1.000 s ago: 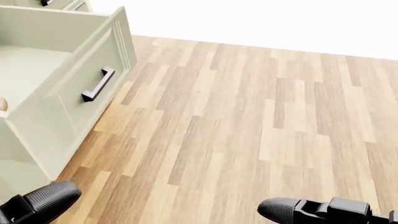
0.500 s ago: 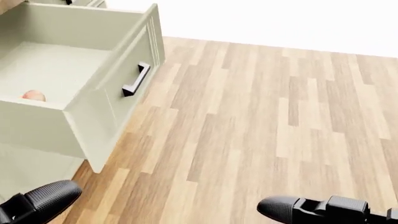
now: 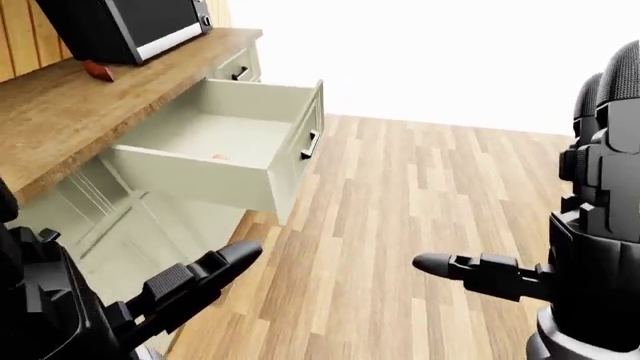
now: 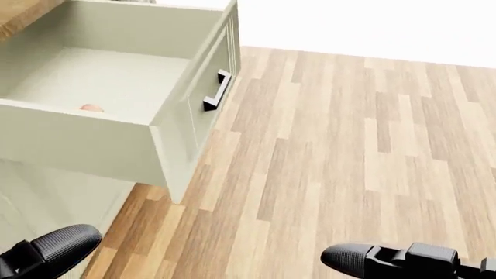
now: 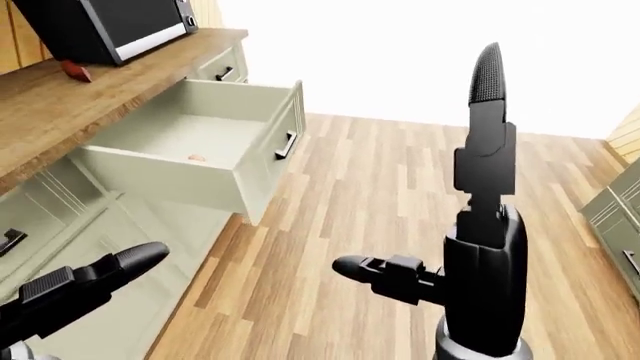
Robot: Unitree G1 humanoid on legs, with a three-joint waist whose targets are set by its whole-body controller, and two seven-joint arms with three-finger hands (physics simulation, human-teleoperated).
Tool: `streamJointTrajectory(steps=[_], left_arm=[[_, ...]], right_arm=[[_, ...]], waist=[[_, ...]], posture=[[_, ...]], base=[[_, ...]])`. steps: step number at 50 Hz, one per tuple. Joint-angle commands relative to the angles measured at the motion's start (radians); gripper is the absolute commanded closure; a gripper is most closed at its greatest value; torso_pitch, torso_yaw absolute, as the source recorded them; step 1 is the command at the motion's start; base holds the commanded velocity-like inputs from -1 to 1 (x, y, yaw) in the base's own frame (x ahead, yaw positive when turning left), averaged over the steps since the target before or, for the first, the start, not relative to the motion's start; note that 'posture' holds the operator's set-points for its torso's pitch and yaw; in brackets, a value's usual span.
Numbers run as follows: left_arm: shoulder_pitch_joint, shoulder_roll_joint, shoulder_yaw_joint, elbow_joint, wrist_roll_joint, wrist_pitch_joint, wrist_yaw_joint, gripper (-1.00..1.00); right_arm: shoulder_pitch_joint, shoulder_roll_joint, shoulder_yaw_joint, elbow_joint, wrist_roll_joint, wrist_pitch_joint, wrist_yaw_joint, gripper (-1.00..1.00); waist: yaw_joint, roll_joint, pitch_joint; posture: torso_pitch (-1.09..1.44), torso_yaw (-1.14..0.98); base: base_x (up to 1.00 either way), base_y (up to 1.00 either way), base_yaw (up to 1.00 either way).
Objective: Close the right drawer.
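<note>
The right drawer [image 4: 116,93] sits pulled all the way out at the upper left of the head view, something small and pinkish lying inside, and both hands are well short of it, so the robot probably wants to step closer and push flat on the front panel near the black handle [image 4: 216,90]. The left hand [image 3: 190,281] and right hand [image 5: 480,225] both have fingers spread, holding nothing. Versus a second ago the whole view has shifted: the drawer now shows further right.
</note>
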Motion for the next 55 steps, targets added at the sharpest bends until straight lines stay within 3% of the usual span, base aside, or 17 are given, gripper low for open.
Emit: streamJointTrajectory(steps=[1, 3, 5, 6, 15, 18, 19, 22, 26, 28, 30, 43, 44, 47, 51, 53, 55], left_arm=[[-0.006, 0.004, 0.001, -0.016, -0.002, -0.002, 0.008, -1.00], [-0.006, 0.003, -0.001, -0.016, -0.001, -0.001, 0.008, -1.00], [-0.003, 0.004, -0.005, -0.016, 0.001, -0.001, 0.010, -1.00], [-0.003, 0.005, -0.006, -0.016, 0.001, 0.000, 0.011, -1.00], [-0.004, -0.001, -0.002, -0.016, -0.001, -0.006, 0.008, -1.00], [-0.003, -0.001, -0.002, -0.016, -0.002, -0.006, 0.008, -1.00], [-0.003, -0.001, -0.002, -0.016, -0.001, -0.007, 0.008, -1.00], [-0.004, 0.001, -0.003, -0.016, -0.001, -0.005, 0.009, -1.00], [-0.005, 0.004, -0.002, -0.016, -0.003, -0.002, 0.011, -1.00], [-0.005, 0.005, -0.002, -0.016, -0.003, -0.001, 0.011, -1.00], [-0.005, 0.004, -0.002, -0.016, -0.003, -0.002, 0.011, -1.00], [-0.003, -0.007, -0.001, -0.016, -0.004, -0.010, 0.002, -1.00], [-0.001, -0.007, -0.001, -0.016, -0.004, -0.012, 0.004, -1.00], [0.000, -0.010, 0.001, -0.016, -0.005, -0.016, 0.004, -1.00], [0.002, -0.007, -0.002, -0.016, -0.004, -0.014, 0.005, -1.00], [0.002, -0.008, -0.001, -0.016, -0.004, -0.016, 0.005, -1.00], [0.003, -0.008, -0.001, -0.016, -0.005, -0.016, 0.006, -1.00]], right_arm=[[-0.009, 0.001, 0.010, -0.023, 0.004, -0.019, -0.007, -1.00], [-0.007, -0.001, 0.011, -0.023, 0.006, -0.018, -0.009, -1.00], [-0.005, -0.003, 0.015, -0.023, 0.005, -0.019, -0.013, -1.00], [-0.004, -0.004, 0.016, -0.023, 0.005, -0.018, -0.014, -1.00], [-0.004, -0.008, 0.020, -0.023, 0.001, -0.012, -0.016, -1.00], [-0.005, -0.007, 0.022, -0.023, -0.001, -0.010, -0.014, -1.00], [-0.005, -0.006, 0.023, -0.023, -0.003, -0.011, -0.014, -1.00], [-0.007, -0.005, 0.020, -0.023, -0.001, -0.011, -0.012, -1.00], [-0.006, -0.007, 0.022, -0.023, -0.001, -0.009, -0.013, -1.00], [-0.006, -0.007, 0.023, -0.023, -0.003, -0.008, -0.013, -1.00], [-0.006, -0.009, 0.024, -0.023, -0.004, -0.006, -0.015, -1.00], [-0.011, -0.005, 0.016, -0.023, 0.000, -0.006, -0.011, -1.00], [-0.009, -0.007, 0.017, -0.023, 0.001, -0.005, -0.013, -1.00], [-0.006, -0.010, 0.019, -0.023, 0.001, -0.005, -0.015, -1.00], [-0.005, -0.015, 0.021, -0.023, 0.004, 0.000, -0.019, -1.00], [-0.004, -0.019, 0.025, -0.023, 0.001, 0.002, -0.022, -1.00], [-0.004, -0.022, 0.024, -0.023, 0.005, 0.006, -0.024, -1.00]], waist=[[0.001, -0.002, 0.002], [-0.003, 0.035, 0.002], [0.001, 0.118, -0.024], [0.009, 0.080, -0.014], [0.002, -0.003, 0.005], [-0.001, -0.065, -0.012], [-0.013, -0.028, -0.003], [-0.005, -0.039, -0.012], [-0.001, -0.002, 0.003], [-0.004, 0.032, 0.004], [-0.001, 0.112, -0.021], [-0.002, -0.059, -0.009], [-0.015, -0.033, 0.000], [-0.005, -0.042, -0.008], [-0.001, -0.006, 0.003], [-0.004, 0.027, 0.004], [-0.003, 0.100, -0.019]], posture=[[0.00, 0.00], [0.00, 0.00], [0.00, 0.00], [0.00, 0.00], [0.00, 0.00], [0.00, 0.00], [0.00, 0.00], [0.00, 0.00], [0.00, 0.00], [0.00, 0.00], [0.00, 0.00], [0.00, 0.00], [0.00, 0.00], [0.00, 0.00], [0.00, 0.00], [0.00, 0.00], [0.00, 0.00]], base=[[0.00, 0.32, 0.00], [0.00, 0.33, 0.00], [0.00, 0.33, 0.00], [0.00, 0.32, 0.00], [0.00, 0.33, 0.00], [0.00, 0.33, 0.00], [0.00, 0.33, 0.00], [0.00, 0.33, 0.00], [0.00, 0.33, 0.00], [0.00, 0.34, 0.00], [0.00, 0.34, 0.00], [0.00, 0.33, 0.00], [0.00, 0.34, 0.00], [0.00, 0.33, 0.00], [0.00, 0.33, 0.00], [0.00, 0.33, 0.00], [0.00, 0.34, 0.00]])
